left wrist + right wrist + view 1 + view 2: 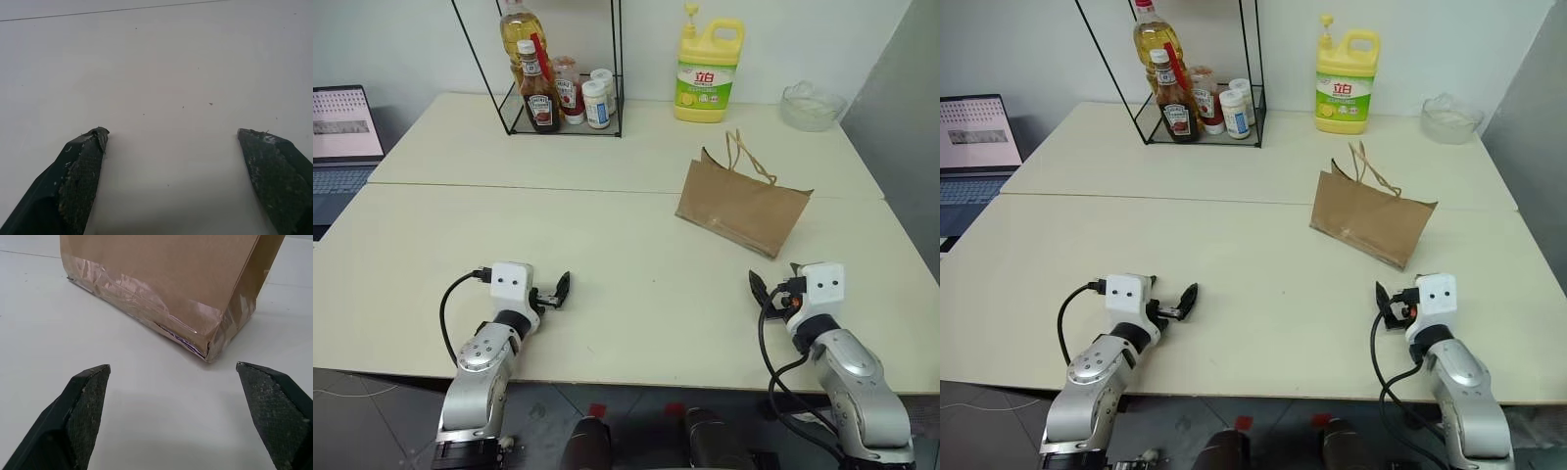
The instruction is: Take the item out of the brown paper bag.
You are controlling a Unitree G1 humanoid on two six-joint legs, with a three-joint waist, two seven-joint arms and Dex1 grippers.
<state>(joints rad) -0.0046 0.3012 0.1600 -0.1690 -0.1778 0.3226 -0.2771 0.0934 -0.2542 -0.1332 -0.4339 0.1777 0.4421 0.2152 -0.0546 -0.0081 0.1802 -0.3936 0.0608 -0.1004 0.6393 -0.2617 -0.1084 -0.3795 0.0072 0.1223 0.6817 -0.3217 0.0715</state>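
1. Bag first: brown paper bag [741,206] stands upright on the table [607,245], toward its right side, ahead of your right gripper [173,416]. The item isn't visible from outside; presumably it's down inside.
2. Nearest you, both grippers sit low by the table's front edge. Left gripper [171,181] has its fingers spread wide over bare tabletop, holding nothing. The right one's fingers are also wide apart and empty, aimed at the bag's lower corner, not touching it.
3. Bag handling, my read: thin creased kraft, light, soft-walled. It will likely slide or tip if you push it. Loop handles [744,152] stick up at the mouth.
4. Suggest left gripper pins the rim or a handle while right reaches in from above.
5. Whatever's inside may be smooth and slip; grip it across its body, not its top.
6. Far edge: yellow detergent jug [709,70], wire rack [563,69] with sauce bottles, glass bowl [813,106]. Well clear; ignore them.
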